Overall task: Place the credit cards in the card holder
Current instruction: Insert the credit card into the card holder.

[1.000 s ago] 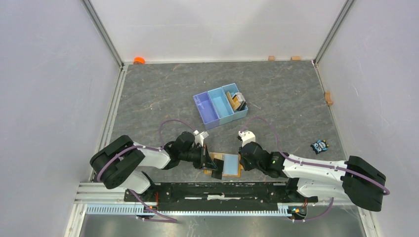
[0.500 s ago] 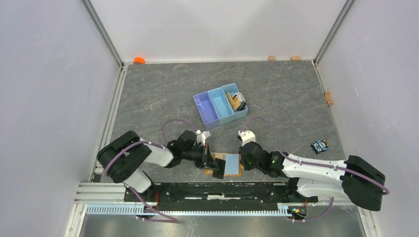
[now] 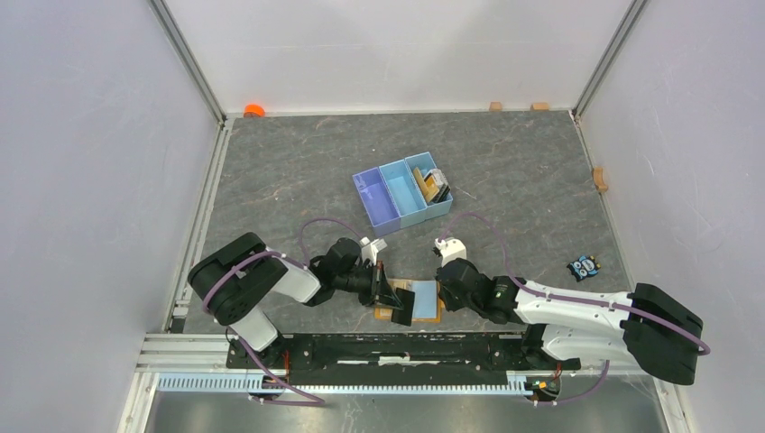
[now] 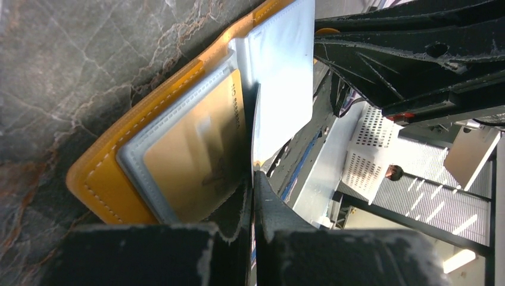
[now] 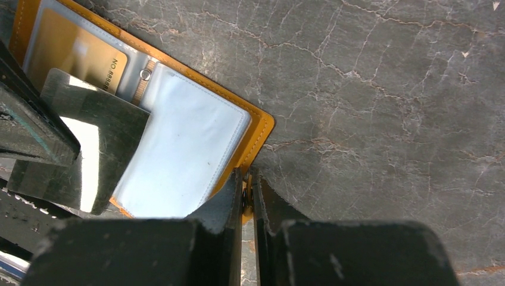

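Currently left gripper (image 4: 253, 185) pinches a dark card (image 5: 83, 143) edge-on, tilted to slide into a sleeve. Right gripper (image 5: 248, 182) clamps the card holder (image 5: 199, 137) at its 3 o'clock edge so it can't skate. It lies open at the table's (image 3: 298, 171) 6 o'clock, gold card (image 4: 190, 152) pocketed.

— How is the top view set?
— Above and behind the arm bases (image 3: 248, 332), faced down; the whole table (image 3: 271, 180) is taken in.
— And the wrist views?
— Held close over the open card holder (image 3: 422, 299) (image 4: 101, 179) (image 5: 184, 143) from opposite sides; it is shared by all three
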Tool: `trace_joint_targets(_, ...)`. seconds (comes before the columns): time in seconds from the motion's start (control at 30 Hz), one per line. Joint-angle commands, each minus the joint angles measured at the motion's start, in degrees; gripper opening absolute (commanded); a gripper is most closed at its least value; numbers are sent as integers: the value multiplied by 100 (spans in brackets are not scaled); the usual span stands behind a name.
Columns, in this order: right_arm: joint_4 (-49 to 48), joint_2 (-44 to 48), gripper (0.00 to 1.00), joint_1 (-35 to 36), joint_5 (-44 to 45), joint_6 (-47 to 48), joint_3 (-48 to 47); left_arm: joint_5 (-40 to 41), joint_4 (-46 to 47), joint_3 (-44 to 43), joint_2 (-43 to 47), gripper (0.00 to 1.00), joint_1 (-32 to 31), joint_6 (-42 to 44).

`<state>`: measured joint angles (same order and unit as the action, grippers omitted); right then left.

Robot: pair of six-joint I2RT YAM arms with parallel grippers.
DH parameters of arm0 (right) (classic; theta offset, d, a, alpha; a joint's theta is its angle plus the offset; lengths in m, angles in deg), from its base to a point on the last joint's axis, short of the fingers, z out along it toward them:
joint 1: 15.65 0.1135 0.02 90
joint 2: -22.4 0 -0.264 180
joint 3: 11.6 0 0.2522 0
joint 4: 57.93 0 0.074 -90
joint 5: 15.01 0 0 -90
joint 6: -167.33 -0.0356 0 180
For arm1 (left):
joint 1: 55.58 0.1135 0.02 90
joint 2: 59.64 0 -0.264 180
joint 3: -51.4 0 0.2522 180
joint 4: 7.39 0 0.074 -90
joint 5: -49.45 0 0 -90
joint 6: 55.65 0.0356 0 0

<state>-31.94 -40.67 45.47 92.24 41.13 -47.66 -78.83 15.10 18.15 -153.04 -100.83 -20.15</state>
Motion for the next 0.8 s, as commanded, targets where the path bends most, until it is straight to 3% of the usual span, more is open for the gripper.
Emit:
trace_joint_targets(0.0,356,-118,4,15,221,-17,-42,160,264,-59,-125,2,67,-131)
trace_joint_targets(0.77,292,-144,1,79,207,-114,16,466,1035,57,-594,2,131,-386)
